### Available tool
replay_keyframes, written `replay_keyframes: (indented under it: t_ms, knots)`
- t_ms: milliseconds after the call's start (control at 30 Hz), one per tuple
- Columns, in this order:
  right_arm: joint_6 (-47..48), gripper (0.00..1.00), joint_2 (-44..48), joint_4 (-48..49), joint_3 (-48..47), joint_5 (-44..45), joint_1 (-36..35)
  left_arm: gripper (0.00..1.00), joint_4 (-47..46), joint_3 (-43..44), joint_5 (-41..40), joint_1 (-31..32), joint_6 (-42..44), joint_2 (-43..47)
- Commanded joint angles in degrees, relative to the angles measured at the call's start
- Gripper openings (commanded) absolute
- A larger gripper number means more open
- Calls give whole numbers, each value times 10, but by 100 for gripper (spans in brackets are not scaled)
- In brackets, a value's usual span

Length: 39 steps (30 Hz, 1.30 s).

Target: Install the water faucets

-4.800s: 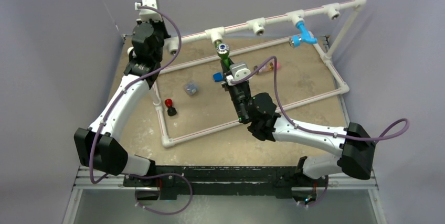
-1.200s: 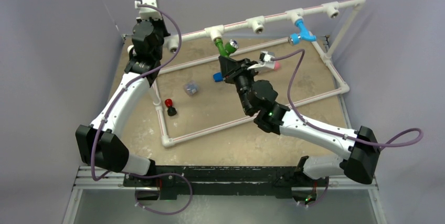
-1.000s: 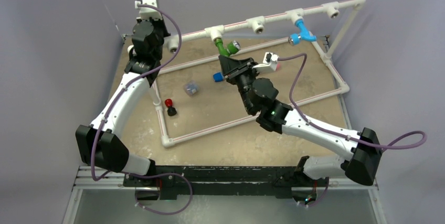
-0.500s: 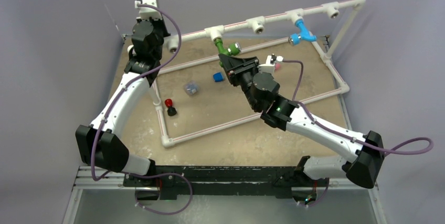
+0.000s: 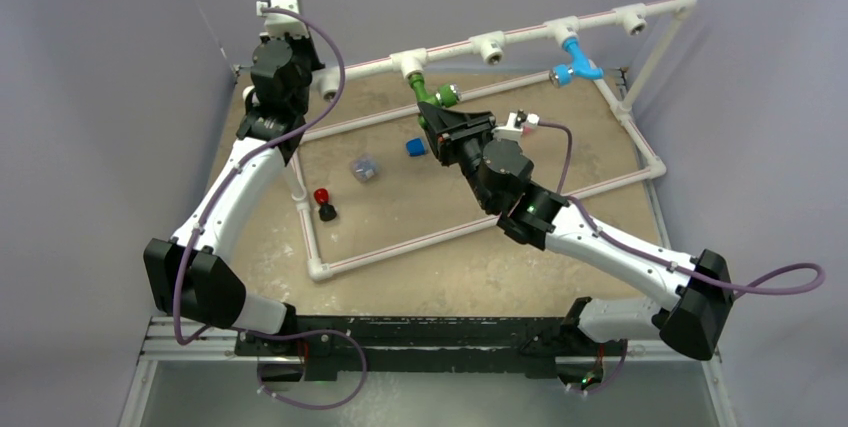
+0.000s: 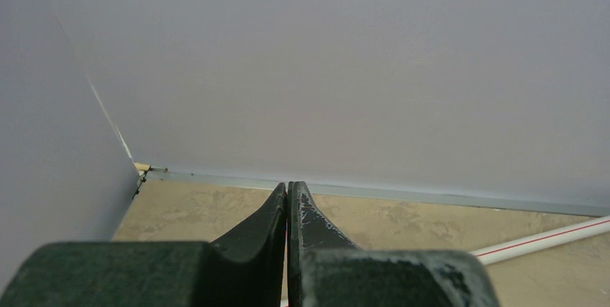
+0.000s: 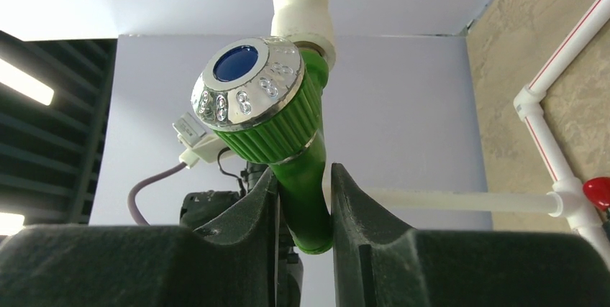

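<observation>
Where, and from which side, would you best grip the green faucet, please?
Grip the faucet on its straight body below the ribbed head, coming from the end opposite the fitting, as the right gripper does: that body is narrow, the head wide.

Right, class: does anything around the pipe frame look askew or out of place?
Nothing looks broken or spilled. The green faucet, clamped in the right gripper, appears to hang at a slant from its fitting rather than straight down. A blue block and a red-topped piece lie loose inside the frame.
</observation>
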<state>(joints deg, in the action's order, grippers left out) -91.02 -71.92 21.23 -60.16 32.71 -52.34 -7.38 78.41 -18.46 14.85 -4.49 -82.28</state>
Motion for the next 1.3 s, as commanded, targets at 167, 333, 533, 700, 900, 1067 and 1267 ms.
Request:
replay_keyframes:
  t_ms: [167, 333, 533, 700, 900, 1067, 1267]
  knots:
    - [-70, 16, -10, 19, 8, 55, 30, 0, 150, -38, 59, 11, -16, -28]
    - [-40, 35, -6, 35, 9, 62, 30, 0, 151, -37, 61, 11, -17, -31]
    - [10, 55, -4, 51, 9, 76, 30, 0, 151, -36, 62, 11, -17, -34]
    - [51, 54, -3, 79, 13, 81, 30, 0, 151, -35, 62, 11, -17, -35]
    - [57, 43, -8, 104, 21, 65, 30, 0, 151, -35, 62, 11, -16, -37]
    - [59, 20, -12, 129, 23, 51, 30, 0, 151, -34, 63, 11, -16, -40]
    - [82, 0, -15, 142, 15, 62, 30, 0, 152, -34, 65, 11, -17, -40]
